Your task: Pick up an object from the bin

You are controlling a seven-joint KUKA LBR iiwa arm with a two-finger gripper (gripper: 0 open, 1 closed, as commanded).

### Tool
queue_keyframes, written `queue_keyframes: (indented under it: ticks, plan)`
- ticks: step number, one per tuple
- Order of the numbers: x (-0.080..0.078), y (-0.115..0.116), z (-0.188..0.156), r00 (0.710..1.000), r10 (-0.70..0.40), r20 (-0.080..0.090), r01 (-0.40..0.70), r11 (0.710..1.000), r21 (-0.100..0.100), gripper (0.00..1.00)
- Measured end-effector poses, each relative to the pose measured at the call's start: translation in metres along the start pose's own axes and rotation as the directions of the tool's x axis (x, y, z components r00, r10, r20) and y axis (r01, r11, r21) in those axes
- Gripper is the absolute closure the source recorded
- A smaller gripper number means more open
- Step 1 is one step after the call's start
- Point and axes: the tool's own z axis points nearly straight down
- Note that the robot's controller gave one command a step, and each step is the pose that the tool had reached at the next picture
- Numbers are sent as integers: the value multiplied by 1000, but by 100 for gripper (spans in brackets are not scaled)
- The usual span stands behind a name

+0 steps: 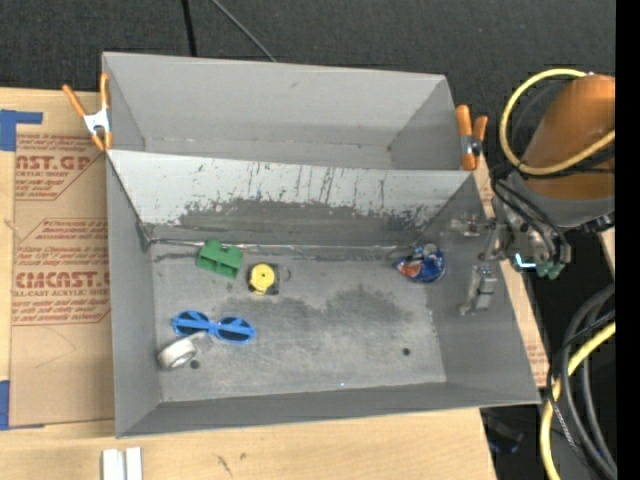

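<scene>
Bin (290, 108), read left to right; places are given from the gripper (479, 288).

- Farthest from the gripper, at the far left of the floor towards the near wall: a small silver-white piece (178, 353). Its kind cannot be told. It touches or nearly touches a flat blue thing shaped like a pair of spectacles (214, 327).
- Beyond these, towards the back wall and well left of the gripper: a green block (219, 258), with a small yellow disc (262, 279) just beside it on the gripper's side. The two look slightly apart.
- Just left of the gripper, at the foot of the back wall: a small blue, red and white thing (422, 266), the nearest thing to the gripper. It is not touched.
- All five things lie flat on the floor. Several are judged to lie at the feet of the sloping walls because loose things slide down to there.
- The gripper hangs above the right-hand sloping wall, probably because the arm enters from that side. The orange cover (572, 128) sits behind it, outside the bin.
- Whether the gripper is released or clenched cannot be told, because the metal parts merge with the grey wall. Nothing is seen carried.
- Judgement: the pick is not yet made. The blue, red and white thing would need the shortest move, leftwards and down.
</scene>
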Motion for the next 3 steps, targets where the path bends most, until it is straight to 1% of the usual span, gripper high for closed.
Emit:
queue_keyframes:
  ticks: [1,2,3]
  plan:
    - [-22,3,107,996,88,1,-88,996,-2,0]
    - [-25,2,101,996,87,11,-87,996,0,100]
    - [20,12,28,998,56,12,-56,998,2,100]
